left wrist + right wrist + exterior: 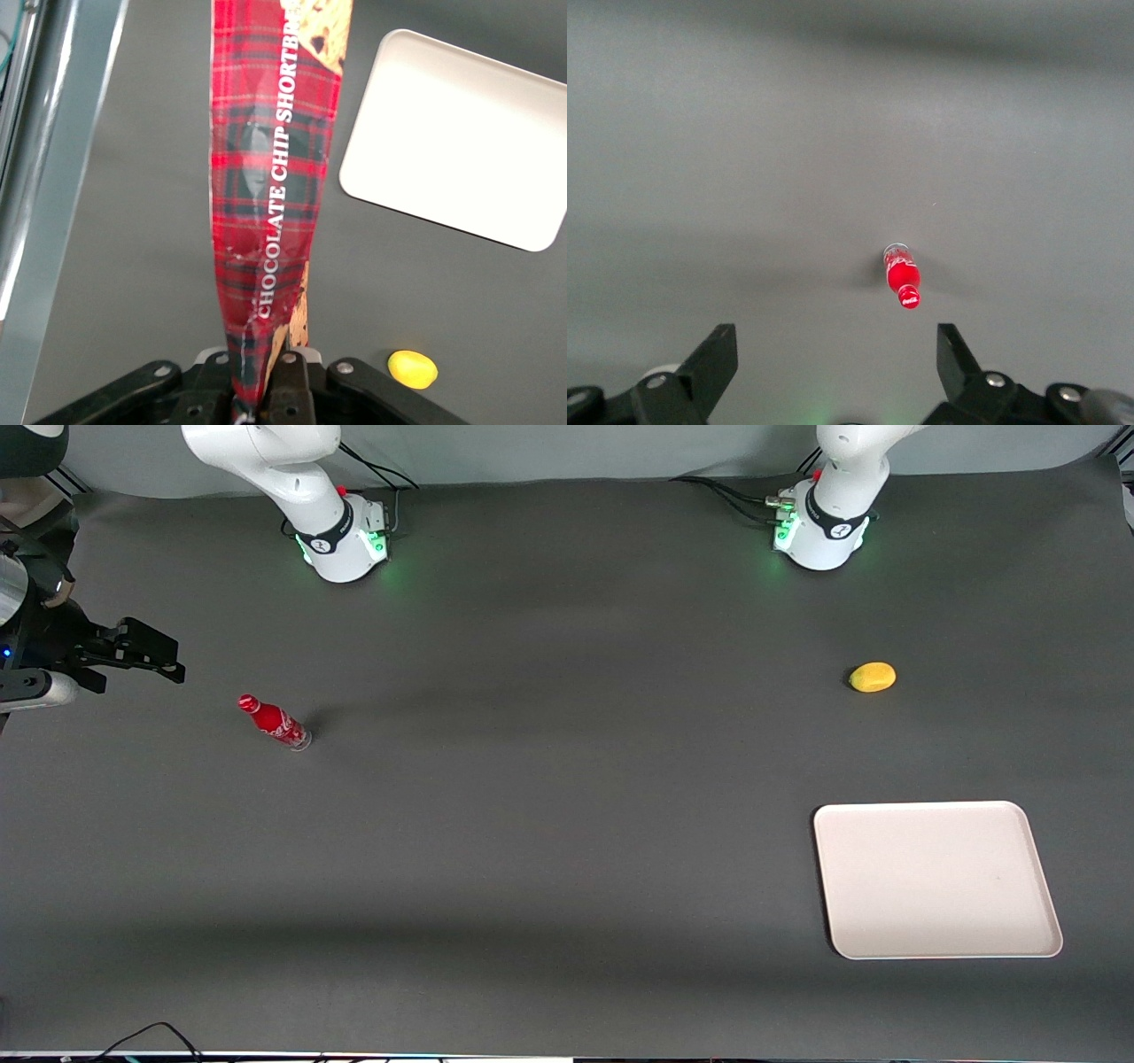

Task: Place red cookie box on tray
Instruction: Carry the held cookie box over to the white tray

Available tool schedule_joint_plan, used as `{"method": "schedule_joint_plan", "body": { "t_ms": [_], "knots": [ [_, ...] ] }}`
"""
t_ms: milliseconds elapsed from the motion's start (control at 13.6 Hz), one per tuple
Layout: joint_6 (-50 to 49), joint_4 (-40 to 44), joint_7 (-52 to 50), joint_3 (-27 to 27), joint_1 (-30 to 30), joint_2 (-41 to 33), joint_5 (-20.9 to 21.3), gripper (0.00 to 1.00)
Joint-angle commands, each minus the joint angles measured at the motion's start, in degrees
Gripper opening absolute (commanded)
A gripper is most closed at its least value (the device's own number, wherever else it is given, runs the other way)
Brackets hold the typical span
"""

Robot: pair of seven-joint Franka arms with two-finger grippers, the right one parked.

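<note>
Gripper point(257, 390) of the left arm is clenching 1 end of the red cookie box point(270, 186), which is hanging lengthwise from the fingers point(288, 385), high above the dark table point(549, 824). Box and gripper are lying outside the front camera's sight. Tray point(935, 879) is sitting bare toward the working arm's end of the table, with 1 yellow fruit point(873, 677) lying farther from the front camera. Toward the parked arm's end, 1 small red bottle point(275, 722) is standing.
</note>
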Motion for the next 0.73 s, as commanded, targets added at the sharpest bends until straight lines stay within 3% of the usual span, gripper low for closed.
{"method": "schedule_joint_plan", "body": {
  "t_ms": [0,147,660],
  "knots": [
    [1.42,1.72,-0.67,1.04,-6.06,1.86,1.68,0.0],
    [5.11,1.63,-0.23,0.6,-8.62,4.4,4.58,0.0],
    [21.63,-1.35,1.97,-1.07,-10.82,16.7,4.15,0.0]
  ]
}}
